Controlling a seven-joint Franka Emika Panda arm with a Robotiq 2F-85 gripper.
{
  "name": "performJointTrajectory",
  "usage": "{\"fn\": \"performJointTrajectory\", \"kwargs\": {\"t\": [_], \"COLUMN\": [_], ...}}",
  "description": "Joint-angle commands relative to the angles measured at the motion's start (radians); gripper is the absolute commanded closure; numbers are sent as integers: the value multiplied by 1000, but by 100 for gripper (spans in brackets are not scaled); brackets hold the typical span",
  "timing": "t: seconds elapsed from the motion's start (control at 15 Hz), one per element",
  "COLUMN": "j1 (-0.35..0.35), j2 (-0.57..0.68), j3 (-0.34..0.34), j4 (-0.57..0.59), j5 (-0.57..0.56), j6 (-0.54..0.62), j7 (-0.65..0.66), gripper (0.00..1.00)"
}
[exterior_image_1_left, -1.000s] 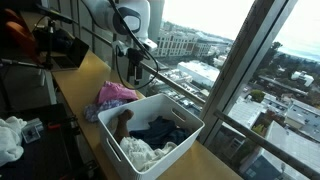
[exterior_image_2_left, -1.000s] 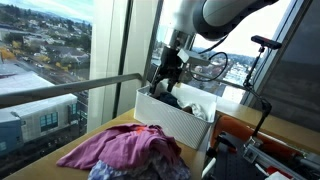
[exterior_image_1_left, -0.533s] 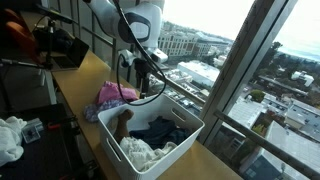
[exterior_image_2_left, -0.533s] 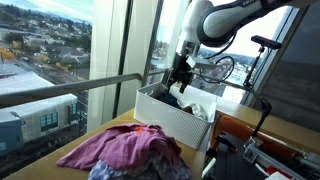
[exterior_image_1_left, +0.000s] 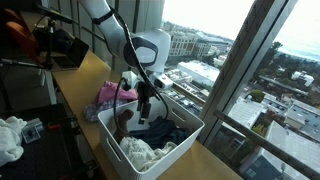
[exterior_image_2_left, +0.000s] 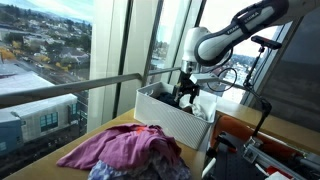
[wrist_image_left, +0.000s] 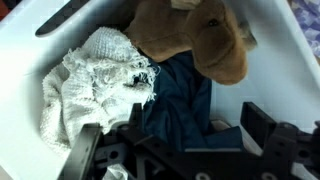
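Open pincer low in a white bin, over a dark blue cloth.

In an exterior view the pincer (exterior_image_1_left: 143, 112) hangs inside the bin (exterior_image_1_left: 190, 131). The blue cloth (exterior_image_1_left: 162, 132) lies just below it toward 4 o'clock, a brown soft toy (exterior_image_1_left: 122, 120) sits at its 9 o'clock, and pink clothes (exterior_image_1_left: 115, 93) are piled on the table (exterior_image_1_left: 85, 72) behind the bin. In an exterior view the pincer (exterior_image_2_left: 187, 96) dips past the bin (exterior_image_2_left: 165, 113) rim, the cloth beside it at 9 o'clock, with the pink clothes (exterior_image_2_left: 125, 148) at 7 o'clock. In the wrist view the pincer (wrist_image_left: 170, 140) has its jaws wide apart and nothing held; the blue cloth (wrist_image_left: 182, 95) lies between them toward 12 o'clock, with the soft toy (wrist_image_left: 195, 40) beyond it and a white knit (wrist_image_left: 90, 80) at 10 o'clock.
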Motion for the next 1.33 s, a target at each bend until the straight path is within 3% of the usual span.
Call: {"fn": "performJointTrajectory", "kwargs": {"t": [0.0, 0.33, 1.27], "j1": [-11, -7, 23], "j2": [-61, -67, -57], "j3": [-12, 3, 56], "j4": [-35, -47, -49], "j5": [1, 10, 62], "j6": [-81, -142, -153], "j7": [-13, 4, 10], "gripper": [0, 0, 0]}}
